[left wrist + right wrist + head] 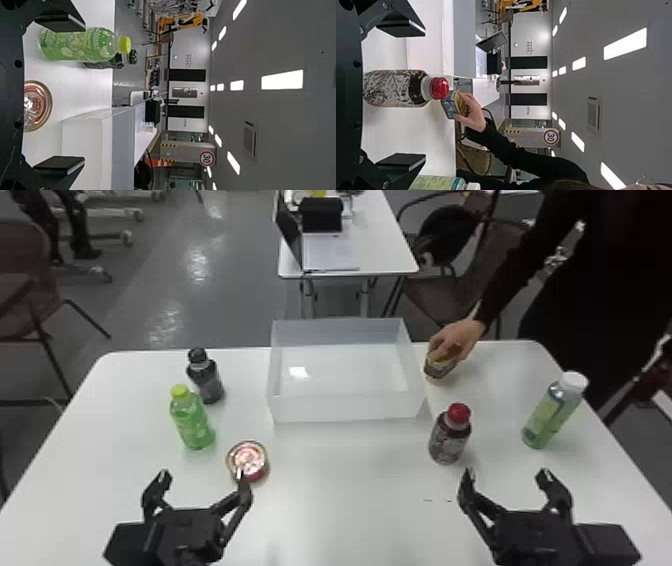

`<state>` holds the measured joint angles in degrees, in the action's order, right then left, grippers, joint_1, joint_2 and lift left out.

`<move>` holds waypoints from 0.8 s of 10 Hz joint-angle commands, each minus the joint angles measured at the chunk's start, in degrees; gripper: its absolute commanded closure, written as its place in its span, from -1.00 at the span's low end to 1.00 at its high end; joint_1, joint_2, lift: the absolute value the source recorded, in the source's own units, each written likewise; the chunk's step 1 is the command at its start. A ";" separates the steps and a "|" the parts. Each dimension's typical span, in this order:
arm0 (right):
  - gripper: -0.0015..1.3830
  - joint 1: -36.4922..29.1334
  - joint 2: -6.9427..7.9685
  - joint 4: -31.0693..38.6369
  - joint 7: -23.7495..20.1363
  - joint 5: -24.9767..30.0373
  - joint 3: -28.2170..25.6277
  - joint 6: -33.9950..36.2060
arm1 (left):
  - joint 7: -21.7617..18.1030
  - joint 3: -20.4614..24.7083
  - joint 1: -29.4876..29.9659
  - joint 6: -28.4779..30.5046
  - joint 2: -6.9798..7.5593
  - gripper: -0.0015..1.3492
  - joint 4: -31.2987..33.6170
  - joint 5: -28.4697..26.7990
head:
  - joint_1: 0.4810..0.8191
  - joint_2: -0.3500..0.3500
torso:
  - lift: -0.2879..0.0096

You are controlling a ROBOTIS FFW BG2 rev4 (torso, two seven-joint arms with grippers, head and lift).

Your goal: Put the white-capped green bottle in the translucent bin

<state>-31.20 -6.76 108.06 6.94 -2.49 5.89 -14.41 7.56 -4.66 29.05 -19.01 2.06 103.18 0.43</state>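
Observation:
My left gripper (200, 480) is open low at the left of the head view, its fingertips near a round tin. My right gripper (507, 475) stands open at the lower right. The white-capped green bottle (554, 410) is upright near the table's right edge, beyond my right gripper and to its right. The translucent bin (345, 408) sits at the table's back middle, with nothing in it. In the left wrist view my left gripper (59, 95) is spread wide. In the right wrist view my right gripper (401, 95) holds nothing, and the white-capped bottle (437, 183) shows partly.
A red-capped bottle (450, 435) stands between my right gripper and the bin. A person's hand holds a small can (440, 366) right of the bin. At left are a yellow-capped green bottle (192, 420), a dark bottle (206, 377) and the tin (248, 460).

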 commanded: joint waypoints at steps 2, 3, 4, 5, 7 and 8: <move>-0.74 0.00 -0.01 -0.04 0.00 -0.24 0.00 0.09 | 0.00 -0.09 -0.14 0.29 0.13 -0.81 0.00 0.18 | 0.27 0.02 | 0.41; -0.74 0.00 -0.01 0.05 0.00 -0.24 0.00 0.35 | 0.00 -0.09 -0.14 0.29 0.22 -0.81 0.00 0.27 | 0.27 0.01 | 0.41; -0.74 0.09 -0.01 0.05 0.00 -0.24 0.00 0.35 | 0.00 -0.18 -0.23 0.29 0.22 -0.81 0.00 0.09 | 0.27 0.01 | 0.41; -0.74 0.09 -0.01 0.05 0.00 -0.15 0.00 0.35 | 0.00 -0.09 -0.23 0.21 0.22 -0.81 0.00 0.09 | 0.27 0.01 | 0.41; -0.74 0.18 -0.01 -0.04 0.00 -0.33 0.00 0.35 | 0.00 -0.09 -0.23 0.12 0.31 -0.81 0.00 0.18 | 0.27 0.01 | 0.41; -0.74 0.27 -0.10 -0.13 0.00 -0.41 0.00 0.35 | 0.00 -0.09 -0.31 0.03 0.22 -0.81 0.00 0.09 | 0.27 0.01 | 0.41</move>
<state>-31.02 -6.81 107.99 6.94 -2.85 5.89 -14.06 7.56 -4.75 28.85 -18.94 2.34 103.18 0.60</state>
